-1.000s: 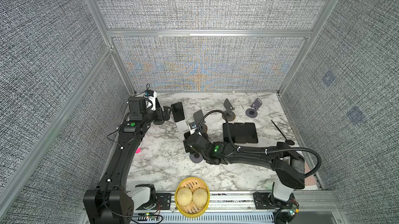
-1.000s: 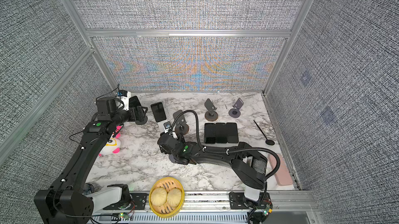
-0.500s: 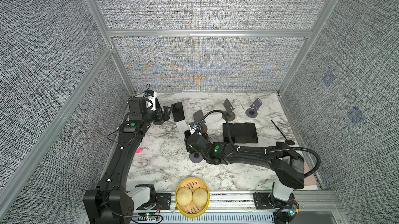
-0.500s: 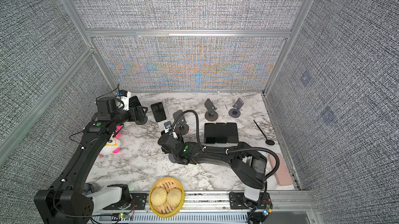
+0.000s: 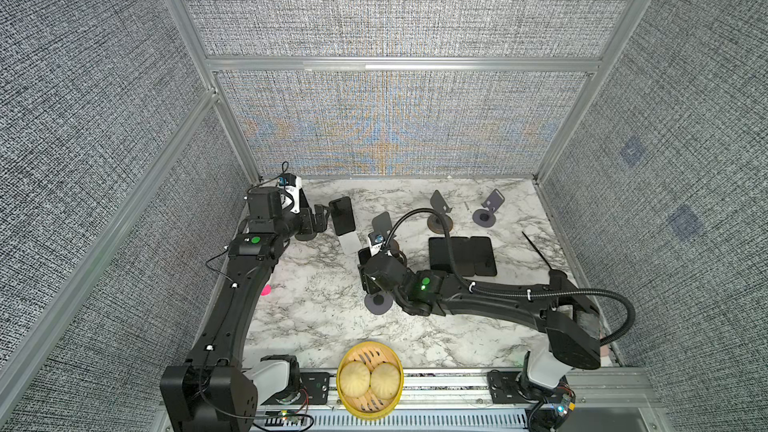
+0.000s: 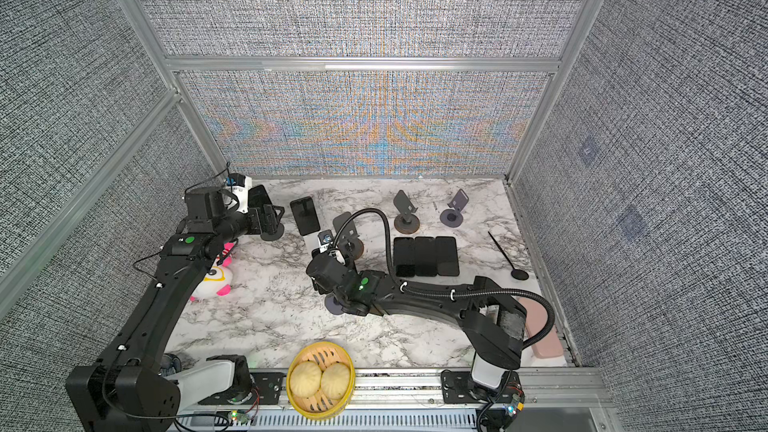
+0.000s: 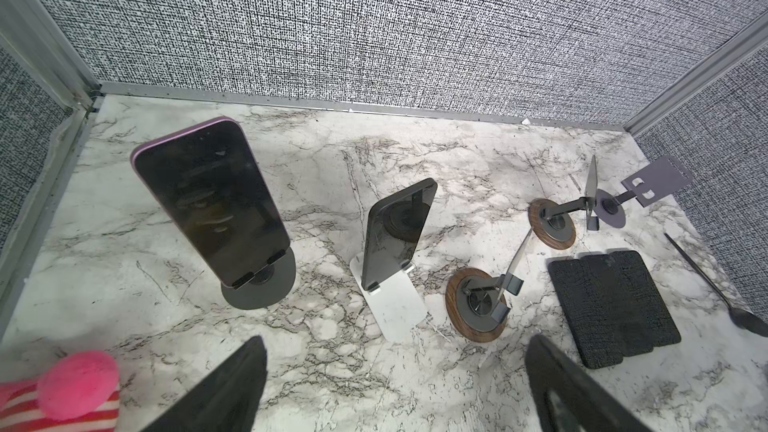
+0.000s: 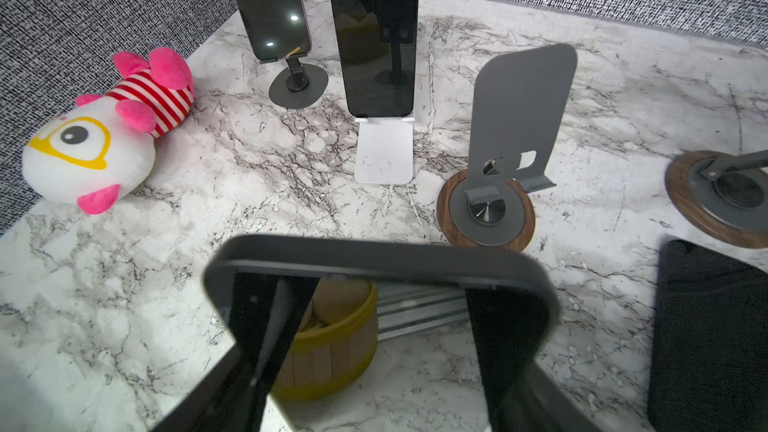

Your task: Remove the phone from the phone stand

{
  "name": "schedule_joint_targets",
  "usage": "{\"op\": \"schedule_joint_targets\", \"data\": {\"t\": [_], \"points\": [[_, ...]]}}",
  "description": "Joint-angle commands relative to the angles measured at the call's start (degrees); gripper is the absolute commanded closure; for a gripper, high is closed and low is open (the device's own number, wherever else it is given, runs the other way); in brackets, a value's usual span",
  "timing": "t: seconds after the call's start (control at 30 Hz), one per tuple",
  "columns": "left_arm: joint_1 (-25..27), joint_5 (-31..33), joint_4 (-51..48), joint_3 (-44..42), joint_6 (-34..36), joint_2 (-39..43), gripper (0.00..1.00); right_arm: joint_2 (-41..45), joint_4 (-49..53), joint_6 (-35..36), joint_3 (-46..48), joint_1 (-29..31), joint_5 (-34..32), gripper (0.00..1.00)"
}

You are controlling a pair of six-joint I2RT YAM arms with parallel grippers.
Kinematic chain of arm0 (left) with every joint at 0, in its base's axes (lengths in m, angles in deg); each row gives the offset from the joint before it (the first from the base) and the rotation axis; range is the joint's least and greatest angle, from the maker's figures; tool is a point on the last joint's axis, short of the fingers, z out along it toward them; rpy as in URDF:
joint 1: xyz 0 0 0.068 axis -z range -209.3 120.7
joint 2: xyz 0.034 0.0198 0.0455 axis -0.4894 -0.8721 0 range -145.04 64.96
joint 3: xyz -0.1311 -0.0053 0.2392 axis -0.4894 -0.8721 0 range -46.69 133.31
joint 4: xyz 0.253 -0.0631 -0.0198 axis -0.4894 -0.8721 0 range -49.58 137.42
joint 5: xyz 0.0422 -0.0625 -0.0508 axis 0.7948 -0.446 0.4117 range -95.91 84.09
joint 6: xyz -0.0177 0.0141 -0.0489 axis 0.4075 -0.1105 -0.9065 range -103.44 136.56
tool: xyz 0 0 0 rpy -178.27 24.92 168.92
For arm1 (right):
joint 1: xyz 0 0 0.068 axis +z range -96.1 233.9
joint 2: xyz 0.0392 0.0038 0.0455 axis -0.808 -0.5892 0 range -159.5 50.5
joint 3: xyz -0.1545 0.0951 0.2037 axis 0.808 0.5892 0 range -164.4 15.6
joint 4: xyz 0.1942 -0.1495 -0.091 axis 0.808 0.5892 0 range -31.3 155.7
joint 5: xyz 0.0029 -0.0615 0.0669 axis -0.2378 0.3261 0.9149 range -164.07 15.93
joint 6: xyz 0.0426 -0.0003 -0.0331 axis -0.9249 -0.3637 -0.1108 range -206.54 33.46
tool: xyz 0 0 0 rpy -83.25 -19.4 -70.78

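Black phone [image 8: 374, 261] is squeezed between the right jaws, over its round grey stand [image 5: 377, 303] near the middle of a top view, while the left jaws are spread wide, holding nothing.

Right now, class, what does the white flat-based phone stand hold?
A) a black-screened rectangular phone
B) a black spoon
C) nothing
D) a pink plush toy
A: a black-screened rectangular phone leans on the white flat-based phone stand, with its lower edge in the front lips.

Bright, even light; soft shadows on the counter [image 5: 332, 326]; moiré on the back wall [image 5: 395, 126]; the near phone [image 8: 374, 261] blurs.
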Motion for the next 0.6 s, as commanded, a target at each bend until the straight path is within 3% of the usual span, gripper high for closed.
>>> {"op": "schedule_joint_targets", "data": {"t": [0.0,0.37,0.57], "points": [[-0.1,-0.4,-0.6,0.6,0.5,0.0,0.02,1.6,2.9,-0.9,-0.9,-0.3,0.8,0.35],[-0.1,0.1,-0.7,0.5,0.7,-0.1,0.02,10.0,14.2,-1.7,0.4,-3.2,4.3,0.38],[-0.1,-0.1,-1.0,0.7,0.7,-0.4,0.02,15.9,27.3,2.0,1.3,-10.3,6.3,0.38]]}}
